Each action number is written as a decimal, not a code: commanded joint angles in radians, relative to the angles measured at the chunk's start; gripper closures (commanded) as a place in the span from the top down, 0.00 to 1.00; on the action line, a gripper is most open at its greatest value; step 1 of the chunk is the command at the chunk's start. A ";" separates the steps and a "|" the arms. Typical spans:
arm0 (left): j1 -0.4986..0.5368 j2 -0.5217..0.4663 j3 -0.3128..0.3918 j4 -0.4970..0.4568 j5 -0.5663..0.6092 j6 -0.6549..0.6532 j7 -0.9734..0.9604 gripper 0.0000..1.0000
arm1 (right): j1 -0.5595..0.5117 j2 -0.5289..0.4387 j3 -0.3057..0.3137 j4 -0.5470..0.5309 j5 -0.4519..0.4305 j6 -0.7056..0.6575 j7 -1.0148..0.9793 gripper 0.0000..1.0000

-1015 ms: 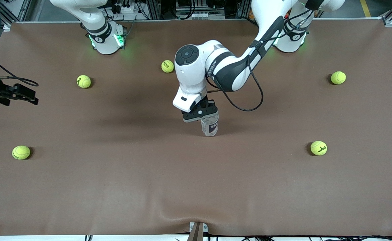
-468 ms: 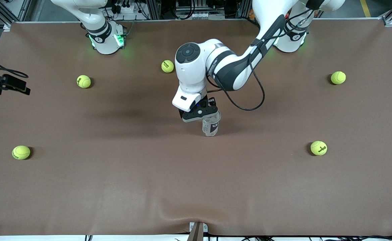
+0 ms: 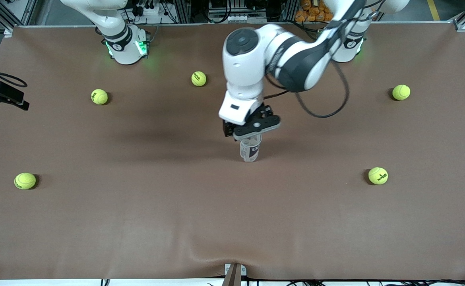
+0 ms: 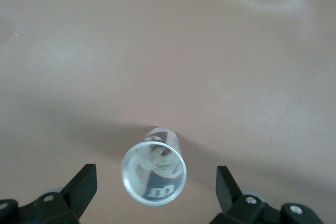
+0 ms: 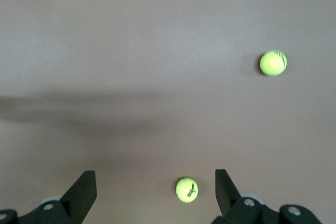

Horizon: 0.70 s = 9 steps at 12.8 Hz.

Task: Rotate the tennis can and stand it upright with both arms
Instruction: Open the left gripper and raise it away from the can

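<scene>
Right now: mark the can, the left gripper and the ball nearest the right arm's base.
can [image 3: 250, 151]: front view, on its printed label.
left gripper [image 3: 255, 128]: front view, midway between its open fingers, over the can.
ball [image 3: 99, 96]: front view, middle of the ball.

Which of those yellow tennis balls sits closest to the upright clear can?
The ball between the two arm bases, farther from the front camera than the tennis can. The other four lie out toward the table's ends, noticeably farther away.
</scene>
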 commanded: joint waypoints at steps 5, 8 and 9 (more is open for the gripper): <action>0.268 -0.194 -0.003 -0.017 -0.116 -0.165 0.276 1.00 | -0.020 -0.022 0.012 -0.002 0.019 0.002 -0.049 1.00; 0.416 -0.260 -0.001 -0.017 -0.144 -0.240 0.464 1.00 | -0.025 -0.019 0.012 -0.002 0.019 0.006 -0.053 1.00; 0.457 -0.276 -0.003 -0.017 -0.144 -0.273 0.519 1.00 | -0.025 -0.019 0.012 -0.002 0.017 0.008 -0.053 1.00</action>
